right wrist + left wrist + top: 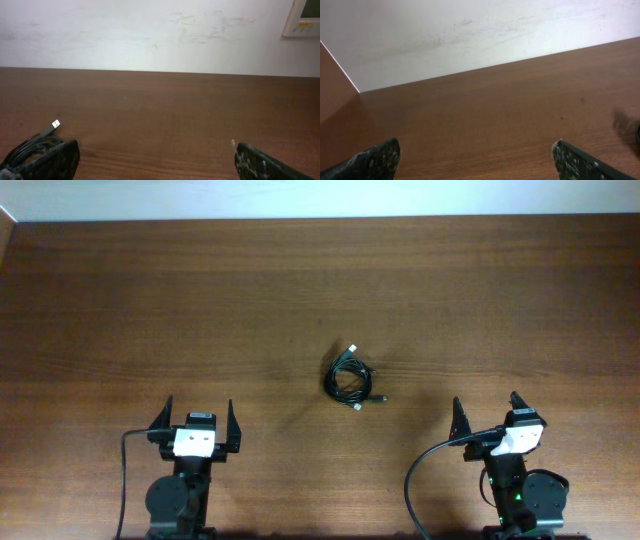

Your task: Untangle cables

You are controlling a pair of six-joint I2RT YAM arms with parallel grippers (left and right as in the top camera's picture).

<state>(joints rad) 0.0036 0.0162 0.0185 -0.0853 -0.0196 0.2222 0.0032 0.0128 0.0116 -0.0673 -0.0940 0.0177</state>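
Observation:
The cables (351, 376) lie as one small knotted black coil on the brown table, near the middle, with plug ends sticking out at its top and lower right. In the right wrist view the cables (31, 145) show at the lower left, a silver plug pointing up, partly behind my left fingertip. My left gripper (194, 420) stands open at the near left, well away from the coil. My right gripper (487, 413) stands open at the near right, also apart from it. Both hold nothing.
A white wall (470, 30) runs along the table's far edge (320, 220). A white wall unit (304, 20) hangs at the upper right in the right wrist view. Thick black arm cables (420, 480) trail by each base.

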